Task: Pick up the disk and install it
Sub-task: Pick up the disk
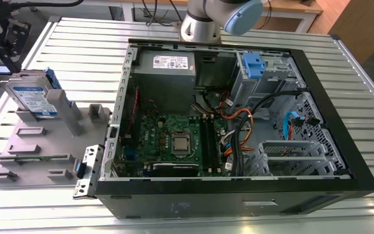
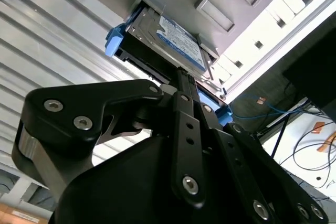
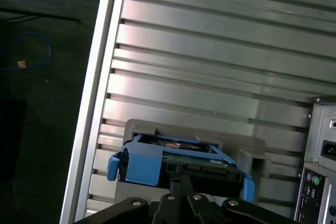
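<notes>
At the upper left of the exterior view the gripper (image 1: 10, 61) is hanging just above the disk (image 1: 32, 97), which is standing upright in a grey holder (image 1: 37, 146) on the slatted metal table (image 1: 83, 53); in the second wrist view its fingers (image 2: 181, 103) are lying clenched together, empty, their tips at the disk's blue-framed edge; whether they are touching it I cannot tell; right of the holder the open computer case (image 1: 239, 204) is lying on its side, showing a green motherboard (image 1: 174, 141) at centre and a blue bracket (image 1: 252, 66) at upper right
</notes>
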`<state>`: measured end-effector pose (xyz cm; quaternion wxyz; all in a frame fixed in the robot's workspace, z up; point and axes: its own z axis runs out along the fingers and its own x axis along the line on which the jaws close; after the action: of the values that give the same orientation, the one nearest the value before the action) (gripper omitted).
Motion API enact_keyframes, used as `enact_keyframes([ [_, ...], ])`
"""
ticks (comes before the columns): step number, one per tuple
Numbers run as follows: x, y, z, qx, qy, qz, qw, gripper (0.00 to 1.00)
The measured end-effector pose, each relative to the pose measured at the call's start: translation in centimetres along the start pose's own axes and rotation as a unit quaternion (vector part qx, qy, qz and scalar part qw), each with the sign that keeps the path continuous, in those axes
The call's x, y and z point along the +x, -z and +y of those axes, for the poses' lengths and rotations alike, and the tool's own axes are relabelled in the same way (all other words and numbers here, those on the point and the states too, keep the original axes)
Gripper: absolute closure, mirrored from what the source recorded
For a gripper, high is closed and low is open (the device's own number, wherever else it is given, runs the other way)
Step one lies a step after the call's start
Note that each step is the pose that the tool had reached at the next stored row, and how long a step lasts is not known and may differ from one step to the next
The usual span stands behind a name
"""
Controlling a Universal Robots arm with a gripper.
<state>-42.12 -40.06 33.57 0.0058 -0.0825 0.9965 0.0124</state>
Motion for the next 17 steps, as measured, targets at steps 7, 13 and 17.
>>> enact_keyframes([
  [7,0.0,-0.01,0.0,-0.0009,0.063,0.0015,0.99802,0.89],
  [13,0.0,-0.02,0.0,-0.0016,0.118,0.0028,0.99307,0.89],
  [17,0.0,-0.03,0.0,-0.0021,0.154,0.0037,0.98807,0.89],
])
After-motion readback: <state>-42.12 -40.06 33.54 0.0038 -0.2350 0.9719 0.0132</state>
